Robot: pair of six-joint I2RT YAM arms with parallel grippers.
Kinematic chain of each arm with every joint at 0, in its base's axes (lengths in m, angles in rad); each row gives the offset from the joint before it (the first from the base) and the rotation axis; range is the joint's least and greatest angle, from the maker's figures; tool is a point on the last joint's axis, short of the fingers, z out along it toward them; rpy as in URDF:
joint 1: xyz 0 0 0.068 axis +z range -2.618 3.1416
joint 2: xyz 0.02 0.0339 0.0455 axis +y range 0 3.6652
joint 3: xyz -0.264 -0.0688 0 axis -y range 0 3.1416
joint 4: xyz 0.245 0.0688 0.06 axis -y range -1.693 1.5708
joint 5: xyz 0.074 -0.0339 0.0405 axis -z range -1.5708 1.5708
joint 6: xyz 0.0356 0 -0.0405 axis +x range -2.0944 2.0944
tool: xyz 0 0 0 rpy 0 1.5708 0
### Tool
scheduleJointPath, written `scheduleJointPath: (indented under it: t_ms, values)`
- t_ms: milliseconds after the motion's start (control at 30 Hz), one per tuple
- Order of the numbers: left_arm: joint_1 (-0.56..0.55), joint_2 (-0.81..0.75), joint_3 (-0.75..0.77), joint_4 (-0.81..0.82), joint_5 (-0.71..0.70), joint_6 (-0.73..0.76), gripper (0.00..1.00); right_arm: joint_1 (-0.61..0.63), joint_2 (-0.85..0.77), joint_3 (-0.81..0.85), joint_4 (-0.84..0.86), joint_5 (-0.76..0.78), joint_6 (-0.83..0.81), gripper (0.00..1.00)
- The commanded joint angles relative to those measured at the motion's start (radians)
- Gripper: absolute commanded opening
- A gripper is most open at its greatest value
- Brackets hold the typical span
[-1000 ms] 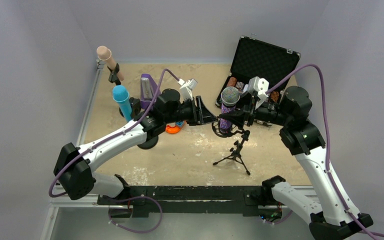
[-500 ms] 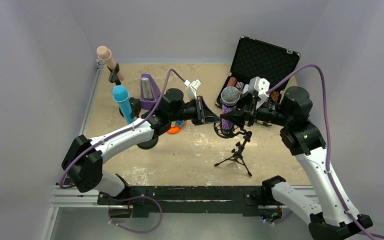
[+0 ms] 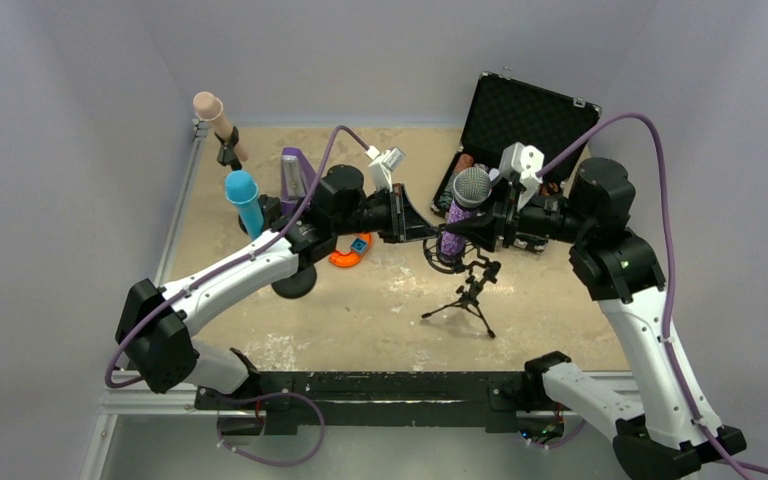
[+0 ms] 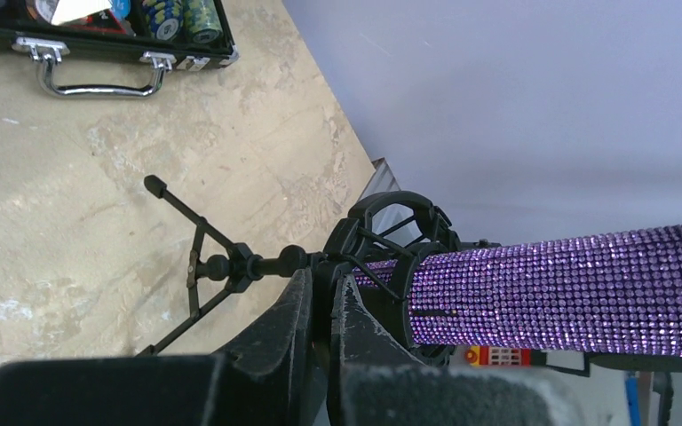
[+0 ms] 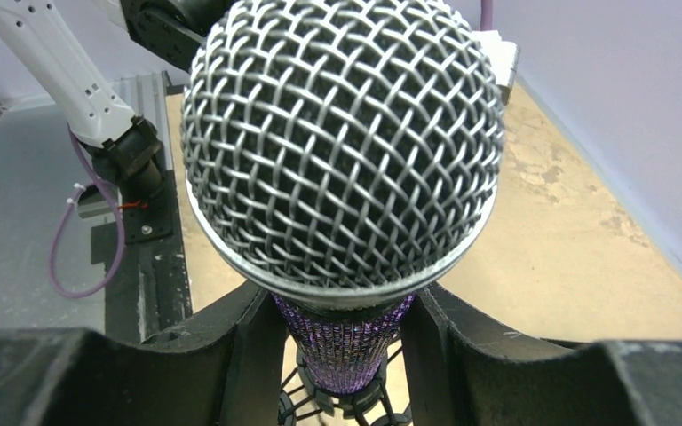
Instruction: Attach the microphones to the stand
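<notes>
The tabletop [image 3: 380,310] under me is a sandy beige sheet, mottled with paler worn patches. Plain matte lilac-grey walls [image 3: 380,50] shut it in.

At the far left a smooth pale pink-beige microphone [image 3: 216,120] leans in a black clip at the tabletop's edge. Just nearer, a light blue microphone [image 3: 244,200] with the same rounded plastic head stands tilted, and its lower end runs behind my left arm. Beside it stands a purple metronome [image 3: 293,170], a tapered wedge. Near that, a small orange piece [image 3: 345,258] with a blue patch lies on the tabletop.

My left pincer [image 4: 324,306] is clenched on the rim of the small black tripod stand's round webbed cradle. The stand's thin rod legs splay toward the tabletop, though I cannot tell whether every foot touches. The tail end of the glittery purple microphone [image 3: 455,225] sits in that cradle. Its barrel is covered in rows of tiny sparkling studs, and its head is a ball of woven silver wire mesh. It leans up and to the right. My right pincer [image 5: 342,355] grasps the barrel just below the head, with one black pad pressed on each side.

At the far right an open black case [image 3: 525,115] with metal edging and dimpled foam in its lid sits near the back corner. Its contents include short patterned rolls.
</notes>
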Motion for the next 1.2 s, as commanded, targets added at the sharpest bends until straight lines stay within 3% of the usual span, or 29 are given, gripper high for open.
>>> scheduleJointPath:
  t_ms: [0, 233, 500, 1000, 1167]
  values:
    - [0.008, -0.071, 0.15, 0.038, 0.025, 0.11, 0.0, -0.017, 0.077, 0.131, -0.127, -0.015, 0.045, 0.0]
    - [0.008, -0.065, 0.208, -0.124, -0.022, 0.222, 0.0, -0.016, 0.116, 0.243, -0.167, 0.01, 0.037, 0.0]
    - [0.007, -0.027, 0.275, -0.201, -0.035, 0.286, 0.0, 0.011, 0.155, 0.311, -0.204, 0.014, 0.03, 0.0]
    - [-0.002, -0.018, 0.355, -0.209, 0.011, 0.353, 0.0, 0.093, 0.282, 0.136, -0.156, 0.14, 0.009, 0.0]
    - [-0.002, -0.012, 0.366, -0.219, 0.009, 0.355, 0.0, 0.151, 0.265, 0.197, -0.189, 0.104, -0.062, 0.0]
